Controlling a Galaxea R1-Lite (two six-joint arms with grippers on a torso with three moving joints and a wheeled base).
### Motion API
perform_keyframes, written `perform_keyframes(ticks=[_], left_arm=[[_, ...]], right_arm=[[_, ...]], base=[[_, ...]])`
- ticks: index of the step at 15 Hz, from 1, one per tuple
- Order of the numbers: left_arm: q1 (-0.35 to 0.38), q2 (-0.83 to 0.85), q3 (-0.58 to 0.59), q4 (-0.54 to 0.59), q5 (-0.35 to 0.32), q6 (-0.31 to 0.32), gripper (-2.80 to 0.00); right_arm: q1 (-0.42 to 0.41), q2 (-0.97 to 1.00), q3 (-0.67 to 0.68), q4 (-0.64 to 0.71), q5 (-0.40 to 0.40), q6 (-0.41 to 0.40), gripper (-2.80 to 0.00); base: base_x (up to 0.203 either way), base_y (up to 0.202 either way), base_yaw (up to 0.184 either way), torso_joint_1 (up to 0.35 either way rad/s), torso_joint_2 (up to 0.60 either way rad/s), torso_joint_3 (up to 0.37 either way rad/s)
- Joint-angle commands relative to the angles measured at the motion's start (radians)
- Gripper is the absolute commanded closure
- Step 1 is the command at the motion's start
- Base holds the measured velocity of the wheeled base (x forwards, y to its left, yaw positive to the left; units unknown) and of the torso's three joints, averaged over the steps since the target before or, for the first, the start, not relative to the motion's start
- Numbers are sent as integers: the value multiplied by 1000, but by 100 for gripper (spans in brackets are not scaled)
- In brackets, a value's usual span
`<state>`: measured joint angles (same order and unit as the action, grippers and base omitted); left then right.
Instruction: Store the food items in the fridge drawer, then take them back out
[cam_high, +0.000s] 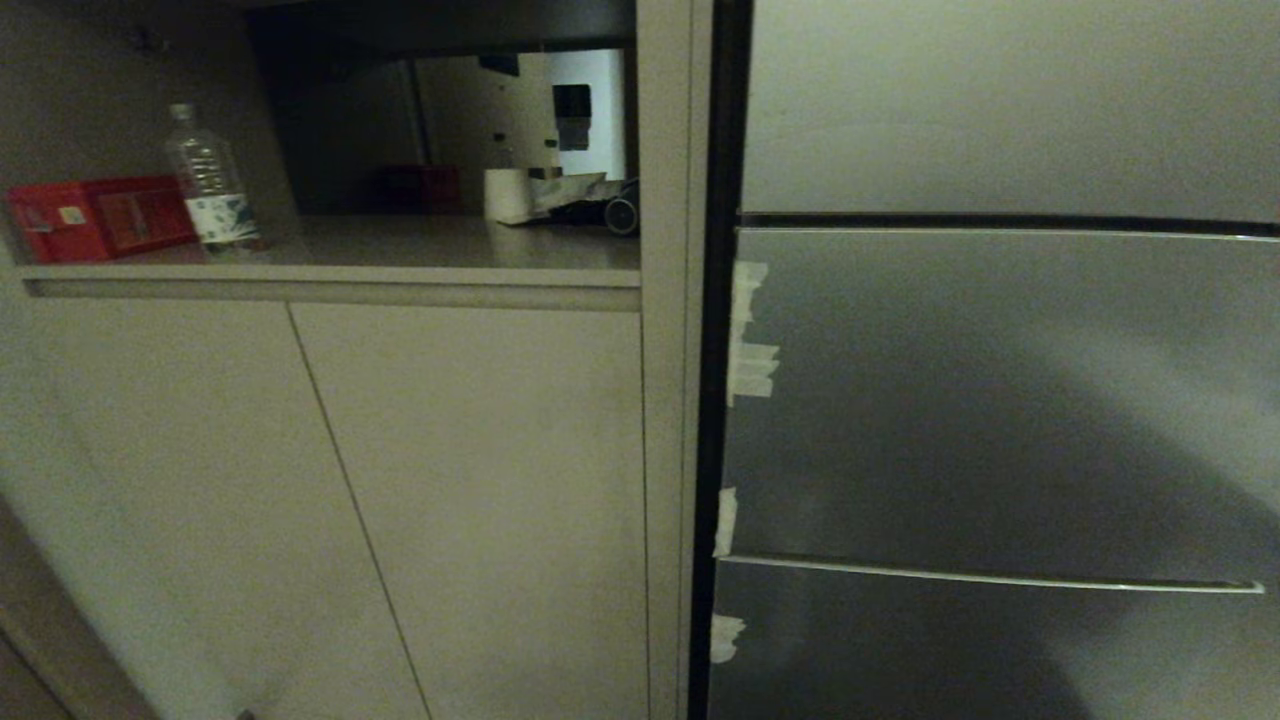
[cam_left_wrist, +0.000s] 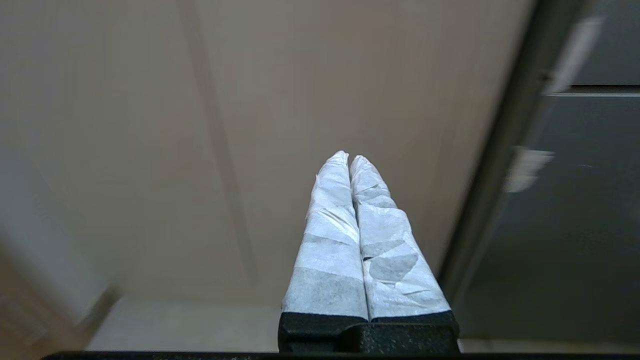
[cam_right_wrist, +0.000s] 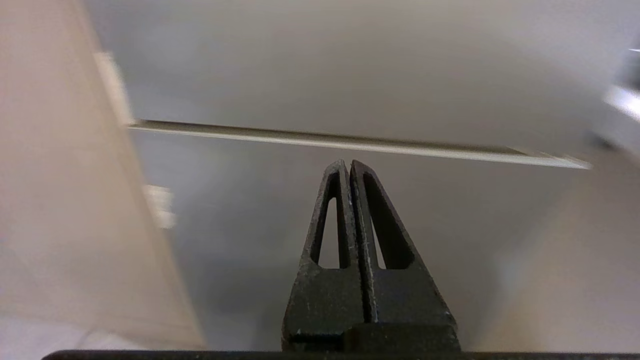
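Observation:
The food items and the fridge drawer are out of view. A closed steel fridge (cam_high: 1000, 400) fills the right of the head view, its door fronts split by horizontal seams. My left gripper (cam_left_wrist: 349, 159), its fingers wrapped in white tape, is shut and empty, pointing at the beige cabinet doors (cam_left_wrist: 250, 125). The bare black right gripper (cam_right_wrist: 346, 164) is shut and empty too, facing the steel fridge front (cam_right_wrist: 350, 75) just below a door seam (cam_right_wrist: 350, 142). Neither arm shows in the head view.
Left of the fridge stand beige cabinet doors (cam_high: 400, 500) under an open shelf (cam_high: 330, 272). On the shelf are a clear water bottle (cam_high: 210, 185), a red box (cam_high: 95, 215) and a white cup (cam_high: 505, 193). White tape scraps (cam_high: 748, 335) stick to the fridge's left edge.

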<state>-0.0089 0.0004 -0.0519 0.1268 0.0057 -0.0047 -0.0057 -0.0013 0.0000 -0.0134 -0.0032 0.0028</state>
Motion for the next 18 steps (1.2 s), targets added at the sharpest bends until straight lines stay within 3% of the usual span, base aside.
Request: perform_keyframes(ticks=[1, 18], left_arm=[[0, 0, 0, 1, 0, 0, 0], [0, 0, 1, 1, 0, 0, 0]], right_arm=[[0, 1, 3, 0, 0, 0, 0], [0, 1, 3, 0, 0, 2, 0]], base=[[-1, 8, -177, 2, 0, 2], [0, 9, -176, 4, 3, 2]])
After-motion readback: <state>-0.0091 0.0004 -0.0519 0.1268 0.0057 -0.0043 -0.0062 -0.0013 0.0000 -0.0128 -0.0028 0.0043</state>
